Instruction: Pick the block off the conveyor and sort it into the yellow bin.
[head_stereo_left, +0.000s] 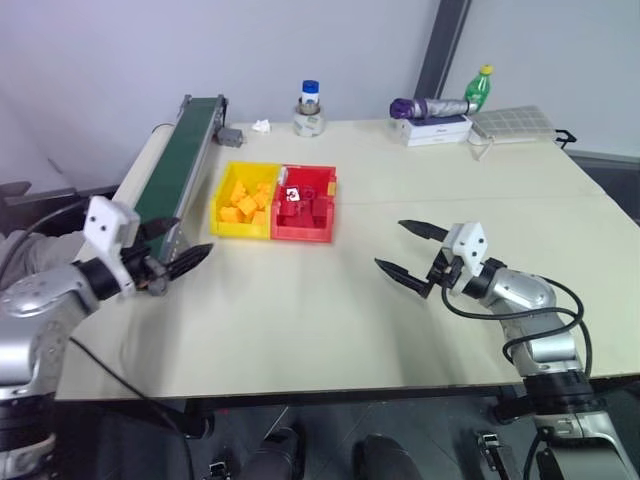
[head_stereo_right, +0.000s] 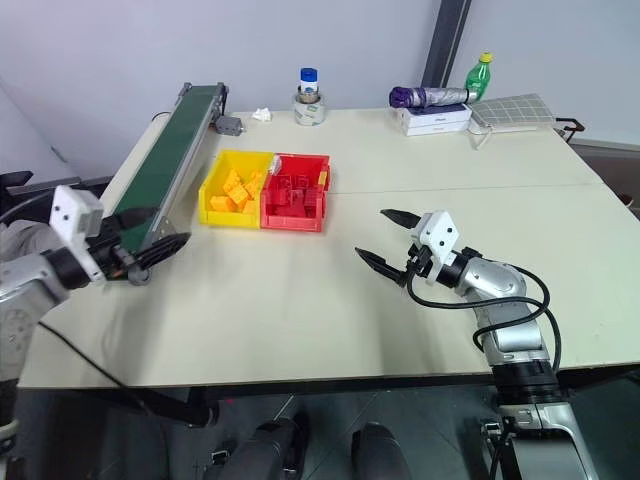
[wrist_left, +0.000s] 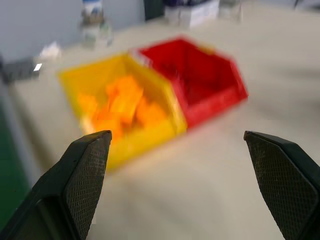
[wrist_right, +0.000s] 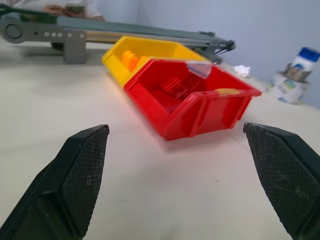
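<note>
left eye view: the left gripper (head_stereo_left: 185, 262) hangs by the near end of the conveyor (head_stereo_left: 180, 160) along the table's left edge, fingers spread and empty. the yellow bin (head_stereo_left: 243, 227) sits mid-table a little off the belt's inner rail, touching the red bin (head_stereo_left: 305, 232), and yellow blocks (head_stereo_left: 248, 202) are piled inside; i can't tell which one is the task's block.

right eye view: the right gripper (head_stereo_right: 390, 240) hovers over bare table toward the near right, fingers wide apart, nothing between them.

left wrist view: both bins ahead, blurred.

right wrist view: the red bin nearest. risk, as i judge it: the twins touch, so a careless drop lands a block in red.
</note>
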